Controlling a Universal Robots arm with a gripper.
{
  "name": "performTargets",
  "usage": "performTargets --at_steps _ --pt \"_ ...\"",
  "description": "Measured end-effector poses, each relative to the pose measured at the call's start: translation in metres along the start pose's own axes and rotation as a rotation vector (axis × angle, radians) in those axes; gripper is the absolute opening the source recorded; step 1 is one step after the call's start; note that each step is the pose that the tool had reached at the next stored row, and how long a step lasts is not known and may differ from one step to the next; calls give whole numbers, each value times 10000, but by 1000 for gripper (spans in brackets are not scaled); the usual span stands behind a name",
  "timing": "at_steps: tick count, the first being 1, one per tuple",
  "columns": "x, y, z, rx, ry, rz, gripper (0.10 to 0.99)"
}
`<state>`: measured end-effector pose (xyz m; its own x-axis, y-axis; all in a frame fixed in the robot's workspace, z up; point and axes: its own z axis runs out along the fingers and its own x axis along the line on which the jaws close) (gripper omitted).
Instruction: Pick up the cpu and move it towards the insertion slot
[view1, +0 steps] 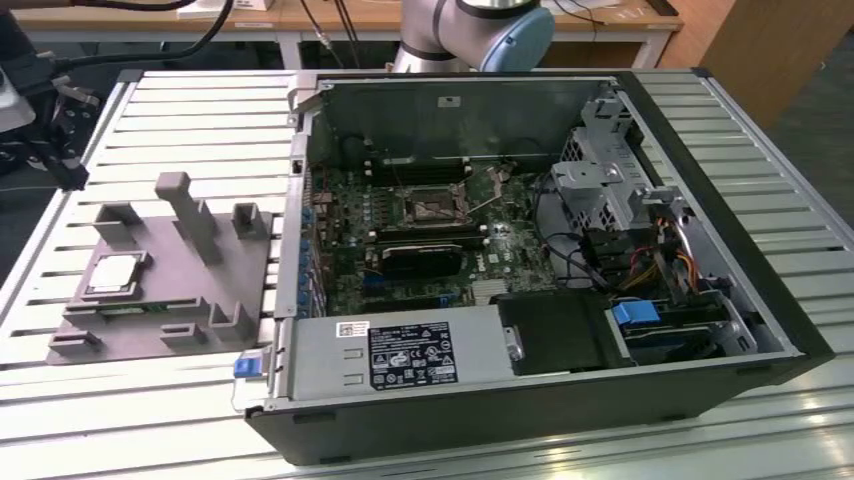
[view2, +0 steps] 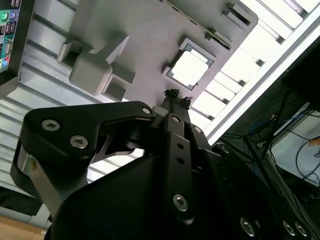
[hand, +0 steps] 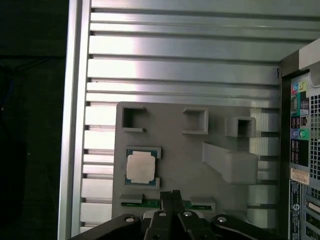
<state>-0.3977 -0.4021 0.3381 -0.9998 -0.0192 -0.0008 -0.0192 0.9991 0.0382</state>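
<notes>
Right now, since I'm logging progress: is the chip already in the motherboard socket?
No, the chip lies in its recess on the grey tray, outside the computer case that holds the socket.

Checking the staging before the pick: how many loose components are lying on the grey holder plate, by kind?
cpu: 1
green circuit strip: 1
Total: 2

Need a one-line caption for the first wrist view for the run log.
Shut tool hovers over the grey fixture tray, close to the cpu lying in its pocket, not yet picked up.
</notes>
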Motion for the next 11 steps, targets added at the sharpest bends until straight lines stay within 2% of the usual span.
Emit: performTargets --at_steps 11 --pt "26 -7 198 1 -92 -3 102"
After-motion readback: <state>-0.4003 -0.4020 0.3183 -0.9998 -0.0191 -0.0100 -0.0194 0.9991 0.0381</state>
